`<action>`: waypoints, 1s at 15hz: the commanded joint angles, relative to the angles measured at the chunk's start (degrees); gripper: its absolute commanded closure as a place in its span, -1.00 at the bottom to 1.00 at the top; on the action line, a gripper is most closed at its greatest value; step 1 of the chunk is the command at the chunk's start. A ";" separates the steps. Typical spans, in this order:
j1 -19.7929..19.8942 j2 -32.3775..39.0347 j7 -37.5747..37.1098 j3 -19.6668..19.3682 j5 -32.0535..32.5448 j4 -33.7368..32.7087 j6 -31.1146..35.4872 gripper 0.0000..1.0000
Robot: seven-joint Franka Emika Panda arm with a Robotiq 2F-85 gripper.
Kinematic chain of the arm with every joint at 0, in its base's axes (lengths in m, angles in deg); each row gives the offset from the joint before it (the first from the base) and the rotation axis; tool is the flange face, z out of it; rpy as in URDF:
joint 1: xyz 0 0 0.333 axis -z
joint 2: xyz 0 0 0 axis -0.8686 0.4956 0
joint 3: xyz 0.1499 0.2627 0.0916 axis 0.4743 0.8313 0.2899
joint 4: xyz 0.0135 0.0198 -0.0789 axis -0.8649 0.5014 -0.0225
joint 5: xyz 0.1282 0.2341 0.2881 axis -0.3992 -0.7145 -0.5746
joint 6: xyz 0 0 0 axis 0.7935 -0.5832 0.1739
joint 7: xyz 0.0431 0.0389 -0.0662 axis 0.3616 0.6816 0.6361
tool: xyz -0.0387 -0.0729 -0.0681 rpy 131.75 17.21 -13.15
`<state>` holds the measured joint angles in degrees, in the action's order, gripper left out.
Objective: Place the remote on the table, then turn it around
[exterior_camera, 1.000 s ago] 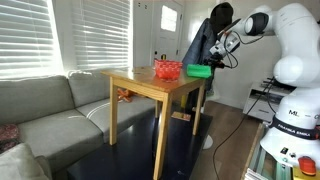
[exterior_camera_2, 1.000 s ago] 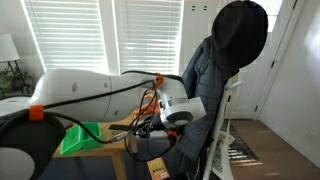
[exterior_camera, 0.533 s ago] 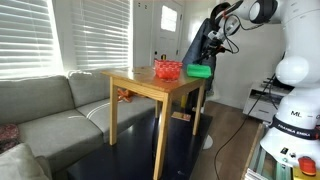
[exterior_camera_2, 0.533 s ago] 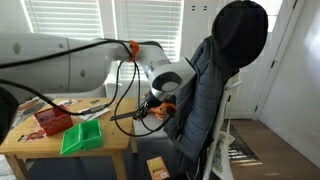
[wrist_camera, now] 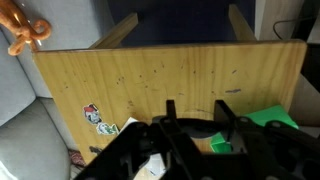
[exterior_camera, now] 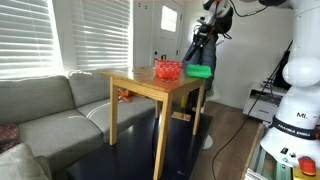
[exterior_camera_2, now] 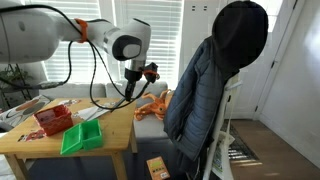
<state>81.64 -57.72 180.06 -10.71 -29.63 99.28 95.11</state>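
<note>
Wrist view looks straight down on the table [wrist_camera: 170,75] now that I have risen above it. My hand [wrist_camera: 196,122] is partly open, with the remote held in it, so placing it is my next step.

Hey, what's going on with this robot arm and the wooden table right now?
The robot arm holds its gripper high above the light-wood table, jaws partly open, with the wrist camera looking down at the tabletop. A red basket and a green tray sit on the table. I can't make out a remote on it, but one is between the jaws.
</note>
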 commanded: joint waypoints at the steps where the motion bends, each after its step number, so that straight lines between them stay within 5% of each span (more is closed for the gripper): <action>1: -7.31 -6.82 -5.99 0.91 10.65 9.65 12.56 0.65; 10: -19.65 -12.99 -30.21 3.87 48.23 25.12 33.64 0.65; 13: -21.83 -14.55 -37.21 3.31 61.58 29.02 37.62 0.65; 15: -19.81 -16.46 -39.05 5.70 68.27 32.32 42.75 0.65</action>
<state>60.98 -69.27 144.43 -6.08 29.58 124.91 131.17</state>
